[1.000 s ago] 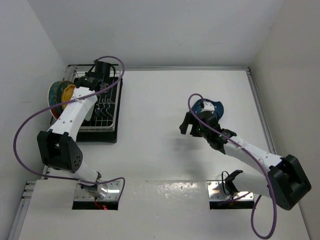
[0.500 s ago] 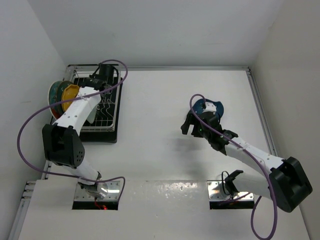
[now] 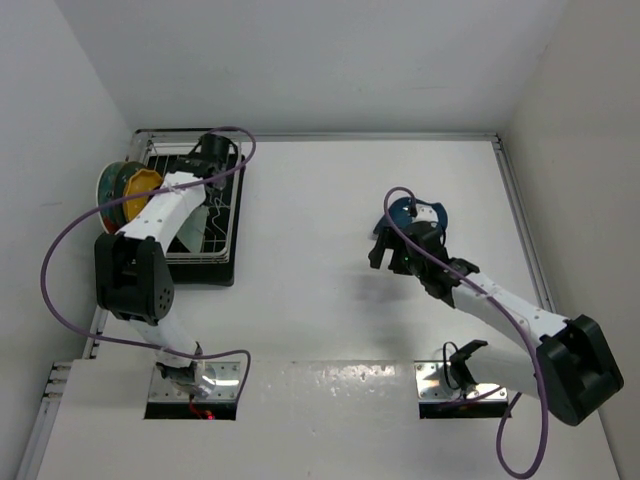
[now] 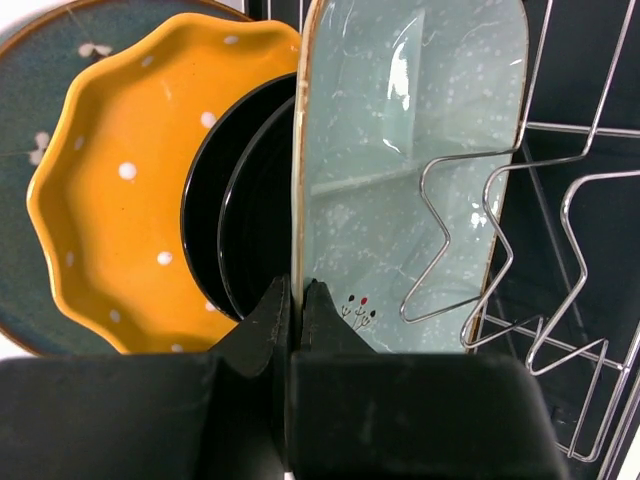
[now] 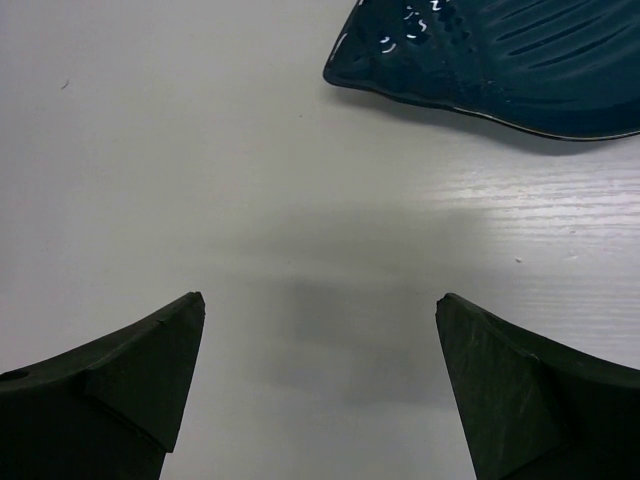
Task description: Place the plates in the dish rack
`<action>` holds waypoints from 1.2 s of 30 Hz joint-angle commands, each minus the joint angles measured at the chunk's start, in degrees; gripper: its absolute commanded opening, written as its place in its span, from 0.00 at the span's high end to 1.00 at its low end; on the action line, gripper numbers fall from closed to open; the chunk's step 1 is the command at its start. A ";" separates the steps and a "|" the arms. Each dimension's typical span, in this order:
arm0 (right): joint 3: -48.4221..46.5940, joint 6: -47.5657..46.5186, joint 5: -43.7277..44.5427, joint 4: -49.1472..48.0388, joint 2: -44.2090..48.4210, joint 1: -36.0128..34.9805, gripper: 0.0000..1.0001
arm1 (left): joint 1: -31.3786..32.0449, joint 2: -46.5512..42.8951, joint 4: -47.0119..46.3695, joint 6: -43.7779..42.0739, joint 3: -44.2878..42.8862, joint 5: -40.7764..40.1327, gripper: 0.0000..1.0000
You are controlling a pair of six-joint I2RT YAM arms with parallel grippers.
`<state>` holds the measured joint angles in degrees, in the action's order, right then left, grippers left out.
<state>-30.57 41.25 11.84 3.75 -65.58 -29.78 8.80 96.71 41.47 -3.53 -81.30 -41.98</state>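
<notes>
My left gripper (image 4: 296, 285) is shut on the upper edge of the pale mint rectangular tray (image 4: 400, 130), which stands upright among the tines of the dish rack (image 4: 590, 200). To the tray's left stand two black plates (image 4: 215, 200), the yellow scalloped plate (image 4: 110, 200) and the grey-teal plate (image 4: 40, 90). In the top view the left gripper (image 3: 208, 158) is over the far end of the rack (image 3: 222, 240). My right gripper (image 5: 320, 310) is open and empty above the bare table, just short of the dark blue leaf-shaped plate (image 5: 520, 60), also seen from above (image 3: 412, 211). The plate with red on it is at the rack's left end.
The rack sits on a black tray (image 3: 215, 272) in the far left corner beside the left wall. A metal rail (image 3: 520, 215) runs along the table's right edge. The purple cable (image 3: 60, 260) loops out left of the left arm.
My left gripper has shifted a little to the right over the rack's far end, its arm drawing in. My right gripper has edged right, toward the blue plate.
</notes>
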 commanded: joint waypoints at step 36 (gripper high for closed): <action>-27.44 -2.40 -26.15 0.40 -44.72 36.02 1.00 | 2.53 -5.56 14.07 -6.66 -21.61 29.17 0.01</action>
<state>-59.86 40.07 -7.40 8.60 -108.09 6.39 9.54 93.54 53.43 -7.55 -99.63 -22.50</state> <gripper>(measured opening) 0.085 0.987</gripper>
